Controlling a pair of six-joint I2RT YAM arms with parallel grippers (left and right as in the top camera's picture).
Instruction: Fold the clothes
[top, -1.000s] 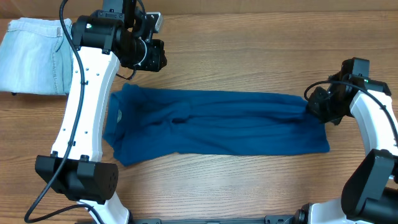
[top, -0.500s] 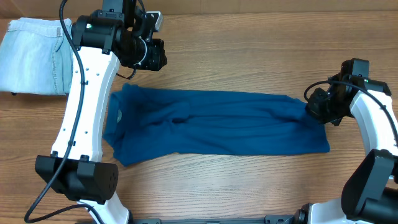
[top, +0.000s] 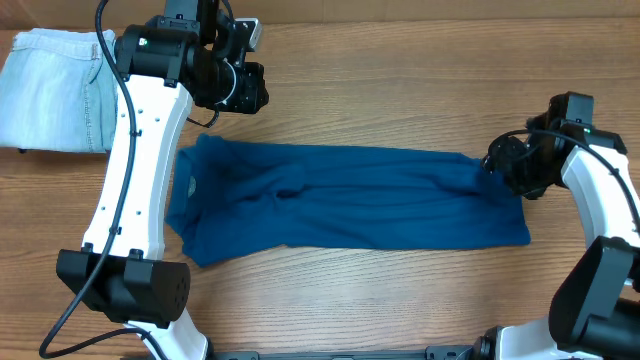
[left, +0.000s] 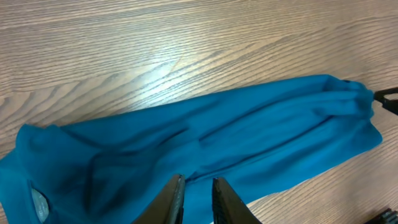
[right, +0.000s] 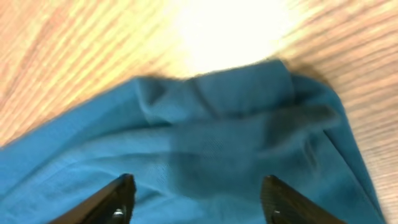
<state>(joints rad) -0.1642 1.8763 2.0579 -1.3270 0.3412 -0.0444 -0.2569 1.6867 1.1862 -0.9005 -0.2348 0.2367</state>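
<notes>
The teal polo shirt (top: 350, 200) lies flat on the desk (top: 400, 90), already narrowed into one long band. Its long axis runs side to side across the desk, with the collar end (top: 192, 185) toward the robot's left and the hem end toward its right.

The right fingers (right: 118, 199) stand at the hem end, over its far corner. In the right wrist view they are spread wide, with the bunched edge of cloth lying between and beneath them, and they pinch nothing. From there the whole band stretches away to the left along its length.

The left fingers (left: 171, 200) hang above the desk on the far side of the band near the collar end, clear of the cloth. They are drawn close with only a slim gap between them, and nothing is in it.

The pale jeans (top: 50, 90) sit at the far left corner, well apart from the shirt.

The fold left to make looks crosswise, one end brought over the other. The right arm is much the nearer, hovering over the hem. It would need to close on that corner and carry it leftward along the band toward the collar.
</notes>
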